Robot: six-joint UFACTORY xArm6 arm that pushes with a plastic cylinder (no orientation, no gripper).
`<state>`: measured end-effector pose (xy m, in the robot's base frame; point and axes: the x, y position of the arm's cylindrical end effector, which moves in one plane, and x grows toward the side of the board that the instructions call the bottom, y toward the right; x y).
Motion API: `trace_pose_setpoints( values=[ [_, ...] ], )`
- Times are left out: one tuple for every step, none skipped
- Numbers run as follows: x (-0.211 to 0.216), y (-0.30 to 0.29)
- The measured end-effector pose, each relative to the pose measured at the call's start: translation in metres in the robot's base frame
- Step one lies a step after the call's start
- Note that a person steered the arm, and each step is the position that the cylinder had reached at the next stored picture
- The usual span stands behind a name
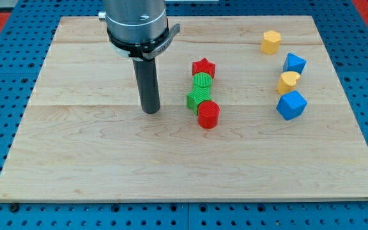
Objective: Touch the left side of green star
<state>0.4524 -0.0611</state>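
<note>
Left of green star (197, 99) | my tip (150, 111), apart

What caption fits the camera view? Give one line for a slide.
My tip stands left of the green star, apart from it, in a red-and-green block column.

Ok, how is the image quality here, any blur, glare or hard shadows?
Camera view: sharp and evenly lit, no glare on the wooden board; only soft shadows under the blocks and my tip, which stands apart on the view's left of the green star.

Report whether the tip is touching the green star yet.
Apart. My tip stands to the view's left of the green star, with bare board between them.
</note>
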Motion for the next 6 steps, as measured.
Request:
trace_pose_setpoints(
  values=[
    [-0.002, 0.011],
    [-0.002, 0.025],
    [-0.004, 0.034],
    [-0.007, 0.042],
    [-0.008, 0.051],
    [-0.008, 0.055]
  ],
)
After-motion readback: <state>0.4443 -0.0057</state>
